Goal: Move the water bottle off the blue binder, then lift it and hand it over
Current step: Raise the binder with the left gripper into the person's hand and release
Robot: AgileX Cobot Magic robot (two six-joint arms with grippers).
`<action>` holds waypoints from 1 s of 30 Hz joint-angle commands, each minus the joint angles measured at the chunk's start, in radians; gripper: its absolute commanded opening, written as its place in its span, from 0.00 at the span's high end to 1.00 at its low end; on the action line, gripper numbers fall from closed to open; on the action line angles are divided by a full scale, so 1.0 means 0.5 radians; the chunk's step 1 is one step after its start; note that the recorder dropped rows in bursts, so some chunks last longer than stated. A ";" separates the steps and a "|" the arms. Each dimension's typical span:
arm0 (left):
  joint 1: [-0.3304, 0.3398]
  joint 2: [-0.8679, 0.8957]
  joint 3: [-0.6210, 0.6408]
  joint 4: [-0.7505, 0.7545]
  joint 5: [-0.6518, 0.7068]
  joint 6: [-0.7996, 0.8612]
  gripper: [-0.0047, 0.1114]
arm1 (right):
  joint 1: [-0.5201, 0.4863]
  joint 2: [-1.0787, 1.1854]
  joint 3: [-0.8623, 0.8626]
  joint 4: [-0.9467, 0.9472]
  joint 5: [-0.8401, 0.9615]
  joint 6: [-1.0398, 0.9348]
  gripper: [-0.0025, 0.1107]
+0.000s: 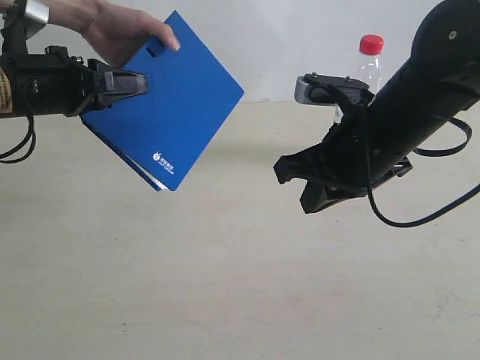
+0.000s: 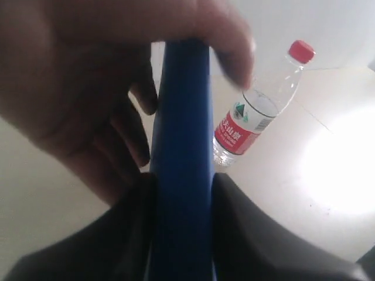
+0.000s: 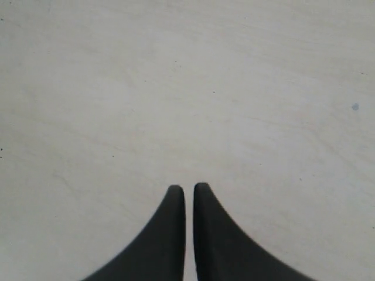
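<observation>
Aloft, left gripper [image 1: 139,81] tight on blue binder [image 1: 180,112] edge; right gripper [image 3: 188,189] closed, empty, apart

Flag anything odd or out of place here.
Nothing spilled or damaged. The blue binder hangs tilted in mid-air, clamped in the left claw with a person's hand on its upper edge. The water bottle stands upright, capped, on the table. The right claw is shut on nothing.

Pale tabletop [image 1: 225,285] (white wall [image 1: 300,45] behind)
</observation>
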 commanded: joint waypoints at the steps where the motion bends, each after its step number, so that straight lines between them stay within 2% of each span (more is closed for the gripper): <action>1: -0.002 -0.019 -0.012 -0.282 -0.003 -0.008 0.92 | 0.002 -0.024 -0.012 0.040 0.007 -0.062 0.97; 13: -0.002 -0.019 -0.012 -0.321 -0.123 0.037 0.91 | 0.002 -0.024 -0.012 0.044 0.003 -0.071 0.97; 15: 0.006 -0.019 -0.012 -0.249 -0.123 0.037 0.69 | 0.002 -0.024 -0.012 0.044 0.003 -0.077 0.97; 16: 0.026 -0.028 -0.012 -0.218 -0.154 0.007 0.43 | 0.002 -0.024 -0.012 0.044 0.003 -0.077 0.97; 19: 0.048 -0.096 -0.012 -0.185 -0.161 -0.011 0.14 | 0.002 -0.024 -0.012 0.044 0.003 -0.077 0.97; 21: 0.077 -0.179 -0.012 -0.131 -0.153 0.026 0.05 | 0.002 -0.024 -0.012 0.044 0.003 -0.077 0.97; 22: 0.090 -0.223 -0.012 -0.091 -0.146 0.018 0.04 | 0.002 -0.024 -0.012 0.044 0.003 -0.077 0.97; 25: 0.161 -0.411 -0.012 0.362 -0.135 -0.247 0.03 | 0.002 -0.024 -0.012 0.044 0.003 -0.077 0.97; 26: 0.178 -0.491 0.020 0.536 -0.195 -0.451 0.03 | 0.002 -0.024 -0.012 0.044 -0.006 -0.080 0.97; 28: 0.224 -0.621 0.137 0.528 -0.340 -0.509 0.03 | 0.002 -0.024 -0.012 0.044 -0.009 -0.090 0.97; 30: 0.262 -0.737 0.260 0.373 -0.467 -0.385 0.03 | 0.002 -0.024 -0.012 0.044 0.000 -0.119 0.97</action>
